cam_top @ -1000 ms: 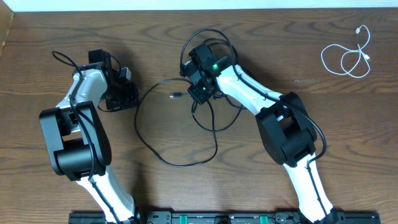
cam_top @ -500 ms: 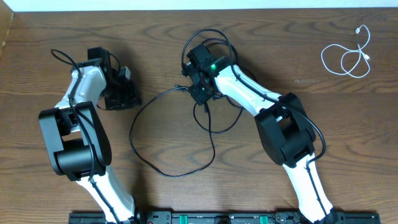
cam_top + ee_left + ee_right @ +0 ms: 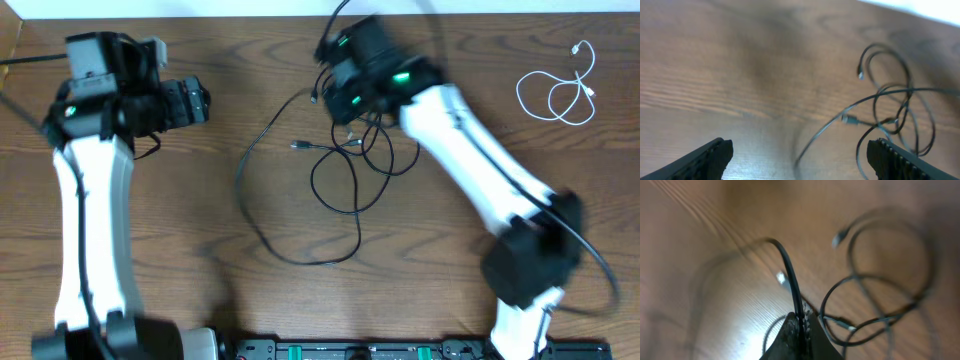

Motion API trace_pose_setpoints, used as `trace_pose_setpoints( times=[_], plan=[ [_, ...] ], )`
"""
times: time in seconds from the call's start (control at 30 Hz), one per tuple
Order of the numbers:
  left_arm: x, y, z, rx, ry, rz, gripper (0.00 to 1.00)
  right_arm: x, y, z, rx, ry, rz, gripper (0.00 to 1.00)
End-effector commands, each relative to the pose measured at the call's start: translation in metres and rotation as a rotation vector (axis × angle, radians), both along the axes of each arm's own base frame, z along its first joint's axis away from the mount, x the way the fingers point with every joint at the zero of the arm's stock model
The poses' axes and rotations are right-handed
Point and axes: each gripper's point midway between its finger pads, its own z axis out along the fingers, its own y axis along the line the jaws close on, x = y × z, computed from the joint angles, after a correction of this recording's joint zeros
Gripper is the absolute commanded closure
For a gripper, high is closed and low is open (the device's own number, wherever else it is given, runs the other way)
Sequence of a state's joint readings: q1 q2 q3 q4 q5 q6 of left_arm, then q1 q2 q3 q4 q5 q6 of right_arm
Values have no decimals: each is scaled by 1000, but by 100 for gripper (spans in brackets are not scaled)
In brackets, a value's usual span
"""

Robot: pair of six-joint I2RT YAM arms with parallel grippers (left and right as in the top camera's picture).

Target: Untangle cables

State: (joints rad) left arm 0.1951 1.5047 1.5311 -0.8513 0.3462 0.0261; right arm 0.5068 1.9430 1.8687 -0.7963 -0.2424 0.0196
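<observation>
Black cables lie in a loose tangle at the table's middle, with one big loop sweeping toward the near side. A small plug sits on the wood just left of the knot.

Versus half a second ago:
- **Right gripper**: it has gone up and toward the far edge and is blurred. The tangle is drawn that way too, and the big loop's left edge now sits further right.
- **Left gripper**: it has gone up and toward the far edge and is now well apart from the cables. Its arm is stretched out long.
- **White cable**: same spot, coiled alone at the far right.

In the right wrist view the right gripper is pinched tight on one black strand, which rises from the fingers and arcs over. The other loops are blurred on the wood behind it.

In the left wrist view the left gripper is spread wide with nothing in its grip, though a black strand shows between its fingertips. The tangle and a plug lie off to the right of that view.
</observation>
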Motion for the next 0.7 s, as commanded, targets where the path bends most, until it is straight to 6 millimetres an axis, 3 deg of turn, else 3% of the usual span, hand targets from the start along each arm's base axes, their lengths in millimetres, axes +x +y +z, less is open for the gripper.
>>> trace_pose_setpoints(
  times=[0.0, 0.13, 0.23, 0.37, 0.67],
  plan=[
    [-6, -2, 21, 12, -60, -4, 9, -2, -25, 62, 100, -77, -33, 99],
    [-10, -3, 31, 17, -86, -4, 9, 0, -76, 116, 140, -186, -127, 99],
    [-10, -3, 29, 16, -79, -4, 9, 2, -115, 143, 154, -244, -204, 99],
    [-11, -3, 28, 12, -74, -2, 8, 3, -184, 174, 174, -308, -368, 99],
    [-11, -3, 28, -5, -70, 17, 8, -4, -388, 218, 179, -443, -895, 99]
  ],
)
